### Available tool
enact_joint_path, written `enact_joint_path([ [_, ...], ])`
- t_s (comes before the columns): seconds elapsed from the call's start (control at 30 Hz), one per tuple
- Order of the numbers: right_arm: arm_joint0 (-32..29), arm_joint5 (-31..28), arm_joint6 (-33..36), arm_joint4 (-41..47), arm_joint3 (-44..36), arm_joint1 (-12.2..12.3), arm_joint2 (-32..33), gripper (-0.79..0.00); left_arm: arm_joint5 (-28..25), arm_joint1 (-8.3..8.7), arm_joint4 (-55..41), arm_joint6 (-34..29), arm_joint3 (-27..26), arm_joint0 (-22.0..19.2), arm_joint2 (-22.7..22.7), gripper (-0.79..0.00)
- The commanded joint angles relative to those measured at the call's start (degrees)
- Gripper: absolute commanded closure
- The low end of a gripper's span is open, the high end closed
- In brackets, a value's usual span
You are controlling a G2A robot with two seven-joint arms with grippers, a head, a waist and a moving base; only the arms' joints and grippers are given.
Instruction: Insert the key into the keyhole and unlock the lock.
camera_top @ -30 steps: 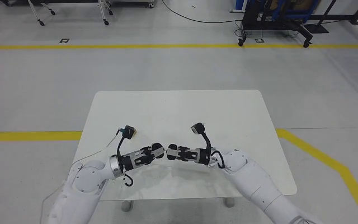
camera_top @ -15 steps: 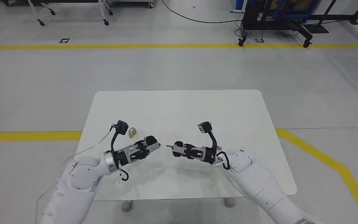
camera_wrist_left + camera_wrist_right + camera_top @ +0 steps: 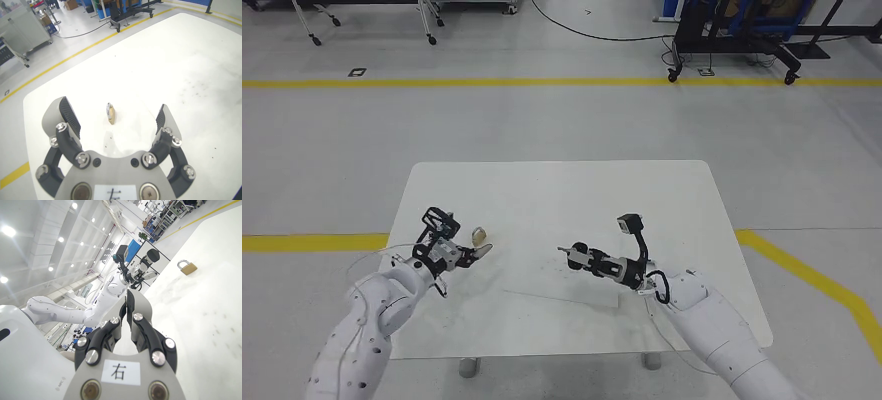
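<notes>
A large industrial hall, a robotics lab or workshop. A white table (image 3: 562, 190) stands on a pale grey floor (image 3: 542, 125) marked with yellow lines (image 3: 542, 82). On the far side are wheeled racks (image 3: 372, 18), a black wheeled stand (image 3: 742, 45) and a loose cable (image 3: 592, 33). Round lights (image 3: 60, 239) dot a high white ceiling (image 3: 28, 256).

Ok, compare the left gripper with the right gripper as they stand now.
The left gripper is wide open; the right gripper is shut. The left gripper holds nothing, while what looks like a thin key sticks out of the right gripper in the top view. The left gripper faces the padlock close by; the right gripper is farther from it, nearer the middle of the table. Both are over that table.
</notes>
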Motion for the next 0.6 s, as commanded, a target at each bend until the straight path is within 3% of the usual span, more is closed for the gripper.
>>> enact_joint_path([
  [0.0,0.0,0.0,0.0,0.0,0.0,0.0,0.0,0.0,1.1,-0.26,5.0,0.7,3.1,-2.5,2.6,-0.785],
  [0.17,0.0,0.0,0.0,0.0,0.0,0.0,0.0,0.0,1.6,-0.85,7.3,-0.4,8.6,-6.9,6.0,-0.779],
  [0.33,0.0,0.0,0.0,0.0,0.0,0.0,0.0,0.0,3.0,-1.23,7.9,-0.7,11.0,-8.3,7.6,-0.711],
  [0.47,0.0,0.0,0.0,0.0,0.0,0.0,0.0,0.0,2.9,-1.56,6.2,-2.5,12.7,-10.0,8.1,-0.748],
  [0.53,0.0,0.0,0.0,0.0,0.0,0.0,0.0,0.0,4.1,-1.73,6.3,-4.2,13.6,-11.0,8.5,-0.714],
  [0.57,0.0,0.0,0.0,0.0,0.0,0.0,0.0,0.0,4.2,-1.84,6.2,-4.8,14.0,-11.5,8.8,-0.646],
])
